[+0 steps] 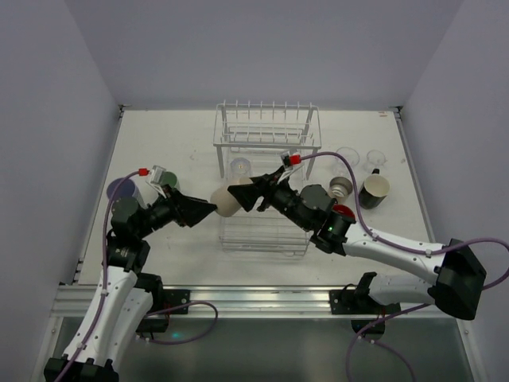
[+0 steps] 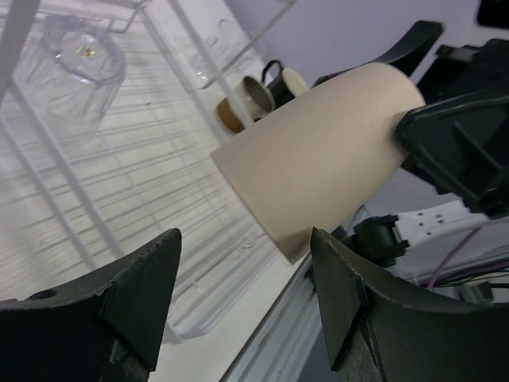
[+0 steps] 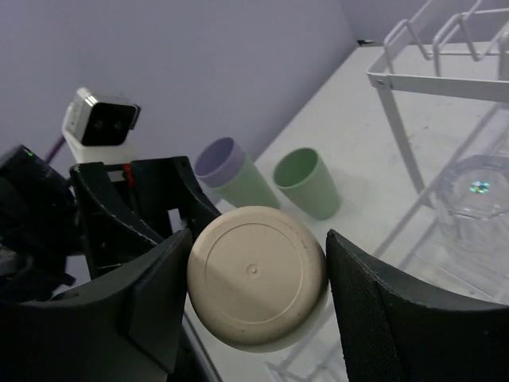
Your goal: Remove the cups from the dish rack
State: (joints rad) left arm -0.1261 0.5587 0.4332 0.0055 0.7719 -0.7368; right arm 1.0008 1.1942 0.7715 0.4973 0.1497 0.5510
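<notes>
While the tan cup (image 1: 227, 201) hangs on its side in the air over the left edge of the dish rack (image 1: 225, 137), both arms meet at it from opposite sides. The right end effector (image 1: 241, 196) pinches the cup at its closed base. In the right wrist view the round bottom of the tan cup (image 3: 256, 274) faces the camera, and the right end effector (image 3: 258, 248) has a finger pressed against each side of it.

The left end effector (image 1: 208, 209) sits at the cup's other end, on the left. In the left wrist view the left end effector (image 2: 245, 236) is spread to either side of the tan cup (image 2: 318, 151). One finger lies close against the cup's edge, while a gap shows between the other finger and the cup wall, so it is not clamped on.

A clear cup (image 1: 240, 167) stands inside the rack, at its far-left part under the pronged shelf. On the tabletop (image 1: 175, 131) left of the rack stand a lavender cup (image 3: 227, 163) and, just beside it, a green cup (image 3: 306, 179). Right of the rack are a pair of clear cups (image 1: 347, 155), a grey cup (image 1: 340, 188), a black cup (image 1: 375, 189) and a red cup (image 1: 343, 211) partly hidden by the right arm.
</notes>
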